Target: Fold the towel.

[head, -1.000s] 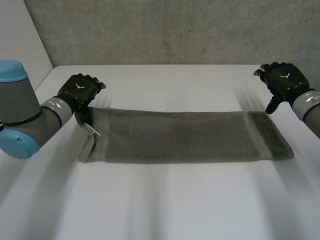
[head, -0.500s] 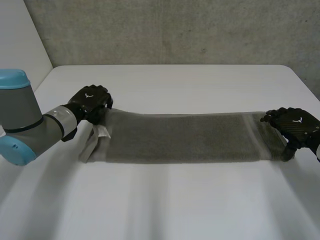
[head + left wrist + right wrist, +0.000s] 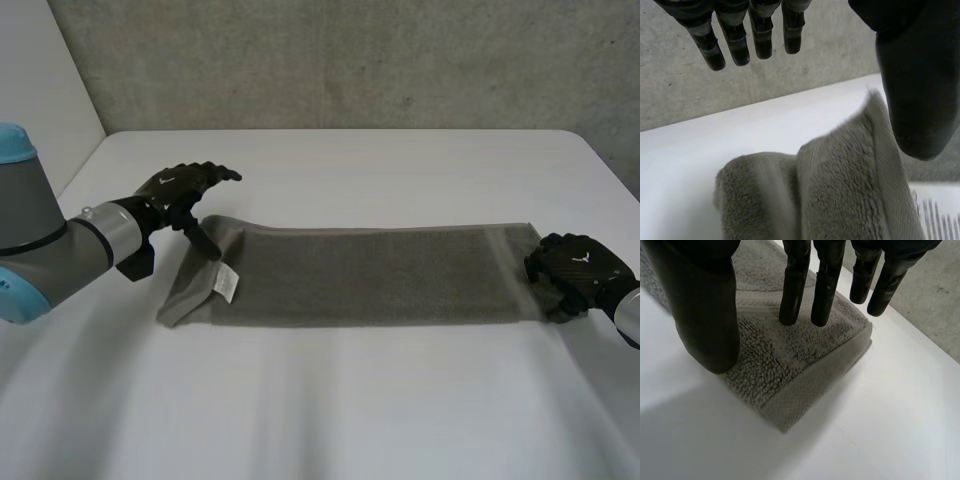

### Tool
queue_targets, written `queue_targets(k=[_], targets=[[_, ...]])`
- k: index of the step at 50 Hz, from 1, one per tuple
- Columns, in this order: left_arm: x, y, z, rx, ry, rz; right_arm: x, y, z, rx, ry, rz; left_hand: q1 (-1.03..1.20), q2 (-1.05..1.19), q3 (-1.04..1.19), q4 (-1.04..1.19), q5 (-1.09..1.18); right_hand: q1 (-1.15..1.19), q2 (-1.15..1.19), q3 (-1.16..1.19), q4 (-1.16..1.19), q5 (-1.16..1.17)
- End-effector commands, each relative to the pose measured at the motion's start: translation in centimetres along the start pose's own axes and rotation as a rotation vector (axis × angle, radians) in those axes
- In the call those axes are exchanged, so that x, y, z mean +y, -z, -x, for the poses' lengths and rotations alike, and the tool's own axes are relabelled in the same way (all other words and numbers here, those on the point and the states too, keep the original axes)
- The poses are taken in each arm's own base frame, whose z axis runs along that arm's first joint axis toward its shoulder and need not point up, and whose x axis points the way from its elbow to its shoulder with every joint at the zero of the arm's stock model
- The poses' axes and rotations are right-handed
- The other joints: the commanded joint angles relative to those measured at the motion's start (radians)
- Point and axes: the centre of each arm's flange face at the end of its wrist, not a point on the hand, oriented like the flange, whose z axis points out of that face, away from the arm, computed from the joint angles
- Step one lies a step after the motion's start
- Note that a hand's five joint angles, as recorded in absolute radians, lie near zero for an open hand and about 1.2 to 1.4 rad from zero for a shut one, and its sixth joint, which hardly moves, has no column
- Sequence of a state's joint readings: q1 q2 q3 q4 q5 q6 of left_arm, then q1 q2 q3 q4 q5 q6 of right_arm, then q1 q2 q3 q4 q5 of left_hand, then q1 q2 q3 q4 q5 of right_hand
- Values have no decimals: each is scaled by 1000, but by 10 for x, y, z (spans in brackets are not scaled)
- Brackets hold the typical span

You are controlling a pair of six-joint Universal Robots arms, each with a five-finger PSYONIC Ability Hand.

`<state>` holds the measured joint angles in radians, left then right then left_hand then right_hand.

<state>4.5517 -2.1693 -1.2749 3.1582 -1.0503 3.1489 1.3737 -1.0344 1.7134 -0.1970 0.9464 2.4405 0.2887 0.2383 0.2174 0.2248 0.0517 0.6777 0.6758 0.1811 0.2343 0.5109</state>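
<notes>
Towel (image 3: pixel 370 275) lies lengthwise; wrist views show left hand (image 3: pixel 910 75) and right hand (image 3: pixel 705 305) straight-fingered over its ends.

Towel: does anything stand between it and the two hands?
Nothing visible does. The left hand is open at the towel's left end, thumb beside a lifted fold; the right hand is open, fingertips on the right end.

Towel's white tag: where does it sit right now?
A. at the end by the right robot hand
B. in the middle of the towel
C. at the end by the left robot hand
C: the head view shows the white tag on the end of the towel nearest the left robot hand.
</notes>
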Motion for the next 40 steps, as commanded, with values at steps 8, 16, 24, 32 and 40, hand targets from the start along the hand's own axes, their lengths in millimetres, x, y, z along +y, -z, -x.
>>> queue_targets(k=[8, 16, 24, 32, 40], targets=[[4, -3, 6, 126, 283, 21, 4, -5, -4, 7, 22, 7, -114, -64, -43, -50, -52, 18, 20, -7, -60, 10], [1, 0, 8, 115, 279, 11, 7, -7, -5, 7, 22, 10, -114, -64, -43, -50, -52, 372, 373, -7, -60, 364], [-2, 4, 12, 98, 277, 2, 11, -5, -17, 36, 23, 24, -114, -64, -43, -50, -52, 719, 720, -7, -60, 711], [5, 10, 29, 45, 303, 14, 19, 1, -37, 85, 6, 43, -114, -64, -43, -50, -52, 719, 720, -7, -60, 711], [8, 25, 37, -3, 269, 25, 18, 15, -89, 218, 25, 29, -114, -64, -43, -50, -52, 719, 720, -7, -60, 711]])
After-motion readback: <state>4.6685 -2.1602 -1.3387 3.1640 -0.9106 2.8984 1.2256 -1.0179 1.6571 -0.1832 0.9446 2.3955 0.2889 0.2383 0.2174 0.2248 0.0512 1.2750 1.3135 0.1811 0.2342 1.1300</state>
